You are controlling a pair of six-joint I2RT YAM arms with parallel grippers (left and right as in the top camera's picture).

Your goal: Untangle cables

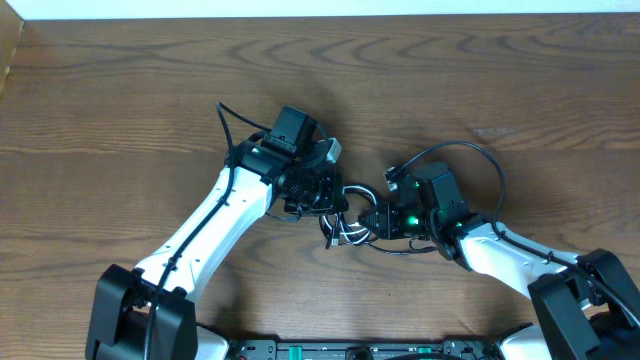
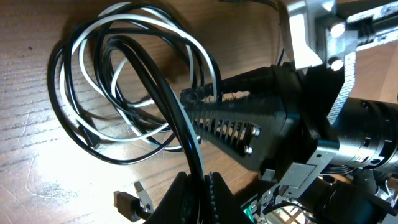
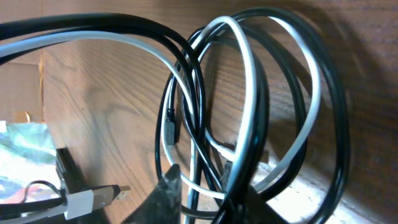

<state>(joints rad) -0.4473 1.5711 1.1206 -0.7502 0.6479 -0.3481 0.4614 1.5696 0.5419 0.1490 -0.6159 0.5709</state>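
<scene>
Left wrist | cables [image 2: 163, 99] | black and white loops, coiled, intertwined

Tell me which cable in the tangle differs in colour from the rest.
The white cable, looped through the bundle. The black cables around it are all dark, so it alone is pale.

Brown wood-grain bench [image 1: 120, 90]. Tangled black and white cables [image 1: 347, 228] rest in loose loops near its middle.

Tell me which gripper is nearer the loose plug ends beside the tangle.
Left, it seems. The plug ends lie just beside the left gripper; the right gripper sits farther off, in the cables.
</scene>
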